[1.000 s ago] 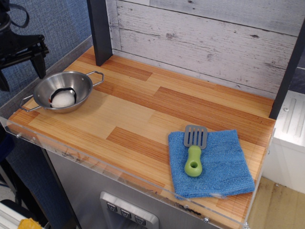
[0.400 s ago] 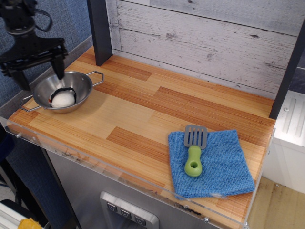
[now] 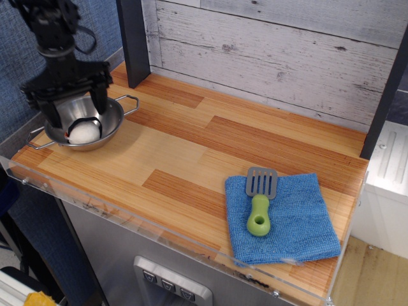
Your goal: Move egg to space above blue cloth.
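over the bowl, jaws spread for the egg

at the far left end of the wooden counter (image 3: 191, 153) the egg (image 3: 84, 132) sits inside a steel bowl (image 3: 111, 121), white and fuzzy with its black band showing along the top edge. the bowl cradles it, which is why it does not roll, but it also means the only clear way in is from above.

the gripper (image 3: 71, 113) hangs directly over the bowl with its two dark fingers (image 3: 101, 102) pointing down and set wide apart, one on each side of the egg. the jaws are open and grip nothing. the spread looks chosen to clear the egg's width and fit inside the bowl's rim; whether the tips touch the steel yet cannot be told from this view.

well apart, near the front right corner, lies the blue cloth (image 3: 299, 223), flat on the counter, with a spatula (image 3: 259, 201) resting on its left part, green handle toward the front. the bare wood just behind the cloth, between it and the whitewashed back wall (image 3: 274, 57), appears to be the target space, and it is unoccupied.

by judgement the task is at its start: the grasp is not yet made, and the egg must be lifted clear of the rim before crossing the counter. the soft round shape could slip if pinched off centre.
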Action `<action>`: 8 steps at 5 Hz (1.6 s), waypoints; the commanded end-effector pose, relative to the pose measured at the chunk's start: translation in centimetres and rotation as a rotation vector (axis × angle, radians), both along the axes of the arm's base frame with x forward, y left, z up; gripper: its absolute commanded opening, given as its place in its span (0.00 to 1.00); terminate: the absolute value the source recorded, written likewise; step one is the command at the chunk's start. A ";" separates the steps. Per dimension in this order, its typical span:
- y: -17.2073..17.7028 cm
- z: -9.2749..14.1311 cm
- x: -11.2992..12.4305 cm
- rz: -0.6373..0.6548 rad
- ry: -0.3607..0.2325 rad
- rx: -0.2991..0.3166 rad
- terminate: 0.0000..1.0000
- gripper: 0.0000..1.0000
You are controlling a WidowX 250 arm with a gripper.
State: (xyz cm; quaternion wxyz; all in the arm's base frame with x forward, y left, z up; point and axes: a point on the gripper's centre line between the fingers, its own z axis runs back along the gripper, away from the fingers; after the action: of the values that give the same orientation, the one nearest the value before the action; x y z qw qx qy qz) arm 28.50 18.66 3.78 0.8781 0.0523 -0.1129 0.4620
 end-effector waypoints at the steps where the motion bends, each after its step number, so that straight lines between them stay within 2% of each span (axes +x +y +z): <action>1: -1.8 -0.7 0.3 -0.030 -0.003 0.035 0.00 1.00; 2: -2.2 -1.1 0.0 -0.028 -0.002 0.036 0.00 0.00; 4: -1.5 0.4 -0.5 0.005 -0.029 0.052 0.00 0.00; 5: -0.8 2.2 -0.7 0.020 -0.062 0.068 0.00 0.00; 6: -0.3 5.3 -1.1 0.053 -0.110 0.097 0.00 0.00; 7: -0.4 9.5 -1.0 0.060 -0.178 0.131 0.00 0.00; 8: -3.0 11.7 1.0 -0.011 -0.226 0.111 0.00 0.00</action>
State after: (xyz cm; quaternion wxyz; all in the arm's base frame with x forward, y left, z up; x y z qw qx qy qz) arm 29.61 15.43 13.42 0.8659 0.0477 -0.2018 0.4551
